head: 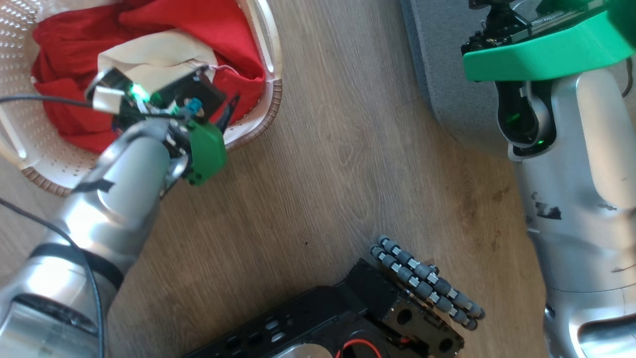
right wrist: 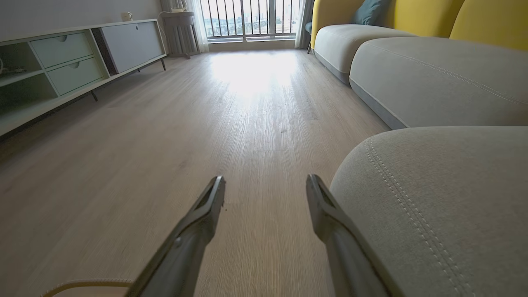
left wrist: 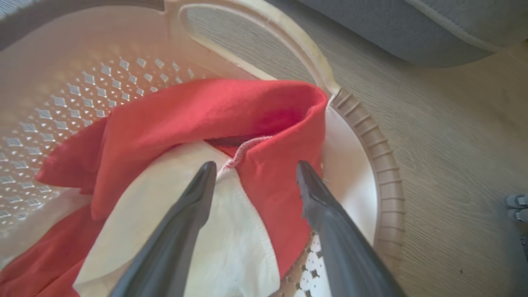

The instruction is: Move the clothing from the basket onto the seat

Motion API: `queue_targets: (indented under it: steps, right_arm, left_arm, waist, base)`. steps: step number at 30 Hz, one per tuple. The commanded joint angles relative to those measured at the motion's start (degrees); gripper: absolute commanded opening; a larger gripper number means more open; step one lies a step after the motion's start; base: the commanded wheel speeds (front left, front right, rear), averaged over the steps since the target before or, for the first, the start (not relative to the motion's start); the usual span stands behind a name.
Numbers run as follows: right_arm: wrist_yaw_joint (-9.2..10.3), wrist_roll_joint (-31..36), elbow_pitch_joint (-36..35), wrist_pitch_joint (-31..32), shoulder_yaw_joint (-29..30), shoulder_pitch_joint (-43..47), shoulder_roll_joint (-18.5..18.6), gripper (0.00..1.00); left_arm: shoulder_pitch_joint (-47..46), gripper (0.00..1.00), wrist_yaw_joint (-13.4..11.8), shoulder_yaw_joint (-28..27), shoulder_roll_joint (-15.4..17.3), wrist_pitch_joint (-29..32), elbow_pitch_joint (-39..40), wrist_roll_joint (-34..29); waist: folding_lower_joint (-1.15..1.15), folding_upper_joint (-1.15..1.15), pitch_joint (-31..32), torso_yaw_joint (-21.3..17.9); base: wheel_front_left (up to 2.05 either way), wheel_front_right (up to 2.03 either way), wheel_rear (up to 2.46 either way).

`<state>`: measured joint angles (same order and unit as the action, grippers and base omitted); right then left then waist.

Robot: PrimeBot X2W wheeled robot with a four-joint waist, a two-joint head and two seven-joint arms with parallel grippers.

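The red clothing (head: pixel 74 54) with its white part (head: pixel 149 57) lies crumpled in the cream basket (head: pixel 266 44) at the upper left of the head view. My left gripper (left wrist: pixel 255 171) hangs open just over the clothing (left wrist: pixel 198 111), its fingers (left wrist: pixel 198 194) straddling the white-trimmed fold near the basket's brown rim (left wrist: pixel 383 165); nothing is held. My right gripper (right wrist: pixel 266 185) is open over the wooden floor, close beside the grey seat (right wrist: pixel 445 198) on its right. The seat's corner (head: pixel 447 74) shows at the upper right of the head view, under my right arm.
My black wheeled base (head: pixel 377 308) sits at the bottom of the head view on the wooden floor (head: pixel 338 149). More grey and yellow sofa sections (right wrist: pixel 433 74) run along the right wrist view's right side. A low cabinet (right wrist: pixel 74 62) lines its left.
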<state>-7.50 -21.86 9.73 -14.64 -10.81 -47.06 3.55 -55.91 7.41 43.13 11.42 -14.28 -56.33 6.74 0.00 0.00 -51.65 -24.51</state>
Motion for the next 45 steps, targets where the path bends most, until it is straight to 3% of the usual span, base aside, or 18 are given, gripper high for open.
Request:
queue_targets:
  steps: [1,13,24,25,26,27,34,45]
  right_arm:
    - [0.01,-0.75,-2.0,-0.36,-0.35,0.94,-0.67,1.0]
    - [0.01,-3.46,-2.46,-0.36,-1.16,0.71,-0.67,1.0]
    - [0.01,-3.87,-2.83,-0.36,-0.87,2.53,-0.67,1.0]
    - [0.01,-3.84,-2.85,-0.36,-0.81,2.56,-0.67,1.0]
    - [0.01,-3.81,-2.82,-0.36,-0.77,2.55,-0.67,1.0]
    - [0.01,-3.81,-2.74,-0.36,-0.72,2.5,-0.67,1.0]
    - [0.01,-4.38,-1.62,-0.36,-0.88,1.72,-0.67,1.0]
    - [0.01,1.83,1.55,-0.36,0.86,4.28,-0.67,1.0]
  left_arm:
    - [-0.9,1.0,0.07,-0.44,1.14,-0.72,1.53,0.46]
    - [-4.93,1.0,0.07,5.52,2.2,-0.72,-0.02,-0.48]
    - [-7.36,1.0,-0.15,8.61,0.53,-0.72,-4.41,-1.45]
    - [-7.59,0.78,-0.12,8.44,0.26,-0.72,-5.01,-0.99]
    - [-7.83,0.07,-0.1,8.28,0.03,-0.72,-5.25,-0.6]
    - [-7.96,0.0,-0.09,7.91,-0.15,-0.72,-5.35,-0.06]
    - [-6.51,0.0,-1.5,4.25,0.95,-0.72,-3.36,3.29]
    - [1.22,0.0,-3.57,-3.11,-1.2,-0.72,4.4,8.46]
  waist:
    - [0.0,0.0,-0.59,-0.45]
    - [0.0,0.0,-3.28,-2.76]
    - [0.0,0.0,-4.51,-2.13]
    - [0.0,0.0,-4.57,-2.07]
    - [0.0,0.0,-4.63,-2.02]
    - [0.0,0.0,-4.67,-1.98]
    - [0.0,0.0,-3.25,-2.07]
    - [0.0,0.0,6.36,5.03]
  base:
    - [0.0,0.0,0.0]
    - [0.0,0.0,0.0]
    - [0.0,0.0,0.0]
    - [0.0,0.0,0.0]
    - [0.0,0.0,0.0]
    - [0.0,0.0,0.0]
    - [0.0,0.0,0.0]
    - [0.0,0.0,0.0]
